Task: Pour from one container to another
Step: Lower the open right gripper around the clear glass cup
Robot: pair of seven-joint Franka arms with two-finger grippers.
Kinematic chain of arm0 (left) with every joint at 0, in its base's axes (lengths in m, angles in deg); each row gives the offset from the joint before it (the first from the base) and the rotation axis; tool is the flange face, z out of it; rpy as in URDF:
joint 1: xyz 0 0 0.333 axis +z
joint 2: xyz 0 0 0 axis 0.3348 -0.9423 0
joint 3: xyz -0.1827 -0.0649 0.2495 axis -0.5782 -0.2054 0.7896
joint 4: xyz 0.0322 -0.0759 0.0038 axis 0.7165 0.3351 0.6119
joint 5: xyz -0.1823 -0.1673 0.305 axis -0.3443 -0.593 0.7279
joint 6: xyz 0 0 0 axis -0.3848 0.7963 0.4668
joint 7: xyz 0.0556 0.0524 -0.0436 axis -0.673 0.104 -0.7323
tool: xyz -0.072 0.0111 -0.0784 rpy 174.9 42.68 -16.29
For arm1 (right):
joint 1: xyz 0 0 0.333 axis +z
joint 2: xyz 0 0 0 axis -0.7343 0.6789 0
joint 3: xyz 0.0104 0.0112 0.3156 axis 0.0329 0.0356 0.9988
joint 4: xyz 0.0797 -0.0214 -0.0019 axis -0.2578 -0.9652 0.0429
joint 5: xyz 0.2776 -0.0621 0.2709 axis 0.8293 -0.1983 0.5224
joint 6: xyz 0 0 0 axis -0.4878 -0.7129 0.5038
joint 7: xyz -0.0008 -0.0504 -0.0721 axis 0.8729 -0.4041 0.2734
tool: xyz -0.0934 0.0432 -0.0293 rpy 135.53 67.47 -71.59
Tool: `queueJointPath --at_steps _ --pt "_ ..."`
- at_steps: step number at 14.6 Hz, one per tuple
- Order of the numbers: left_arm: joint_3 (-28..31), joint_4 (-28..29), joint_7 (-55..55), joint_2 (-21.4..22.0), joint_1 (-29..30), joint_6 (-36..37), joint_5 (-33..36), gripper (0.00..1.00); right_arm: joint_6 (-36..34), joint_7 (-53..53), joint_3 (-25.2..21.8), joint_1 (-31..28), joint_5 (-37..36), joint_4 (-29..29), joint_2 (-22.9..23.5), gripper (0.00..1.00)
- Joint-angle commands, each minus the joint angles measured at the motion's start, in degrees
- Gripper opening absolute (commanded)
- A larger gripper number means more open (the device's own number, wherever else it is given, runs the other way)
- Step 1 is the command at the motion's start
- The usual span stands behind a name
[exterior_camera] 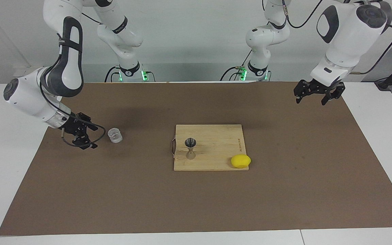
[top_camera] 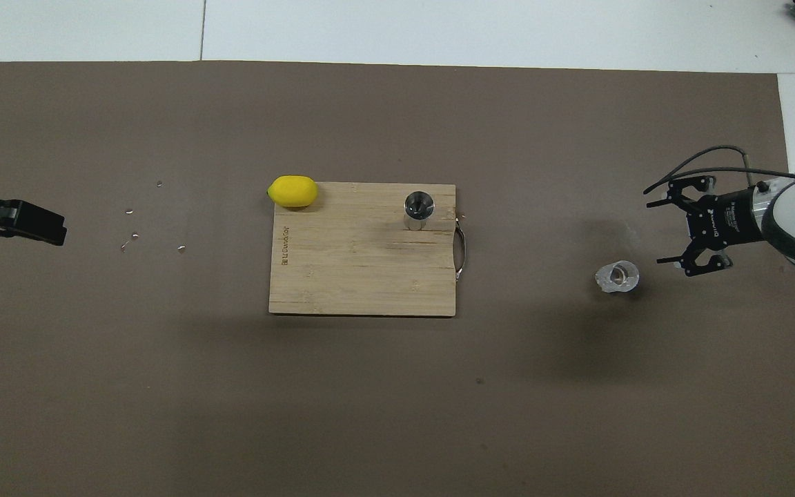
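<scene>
- Our right gripper (exterior_camera: pixel 92 136) hangs with fingers spread, just beside the glass cup (exterior_camera: pixel 115 135) near the right arm's end of the mat (exterior_camera: pixel 196 204).
- The jigger (exterior_camera: pixel 190 148) stands upright on the cutting board (exterior_camera: pixel 216 149) at mid-table.
- Our left gripper (exterior_camera: pixel 318 96) waits, fingers apart, over the mat's end nearest its base.

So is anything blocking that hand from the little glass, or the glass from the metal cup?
Nothing visible. The right hand, open, sits just beside the glass with bare mat between. From there to the jigger on the board, only open mat.

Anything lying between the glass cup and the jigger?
Only bare brown mat and the board's metal handle lie between the glass cup and the jigger; both views show it.
</scene>
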Motion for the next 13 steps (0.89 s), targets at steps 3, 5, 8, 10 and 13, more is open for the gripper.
queueJointPath --at_steps 3,5,8,10,13 --pt "6.84 2.22 0.42 1.18 -5.18 -0.92 -1.33 1.00 0.56 -0.18 0.64 -2.46 4.54 -1.00 1.79 1.00" --pt "6.84 2.84 0.33 1.27 -5.27 -2.25 -1.33 1.00 0.30 1.49 0.64 -2.46 4.54 -1.87 1.79 1.00" --pt "6.84 3.11 0.33 1.28 -4.05 -4.62 -3.96 1.00 -0.58 2.63 0.64 -3.08 4.54 -3.02 1.35 1.00" --pt "6.84 2.41 0.95 1.19 -3.68 -5.15 -4.85 1.00 -0.50 3.43 0.64 -3.08 4.54 -3.37 1.26 1.00" --pt "6.32 1.27 0.60 1.01 -4.04 -4.28 -4.32 1.00 -0.50 3.61 0.64 -3.08 4.54 -4.16 0.91 1.00"
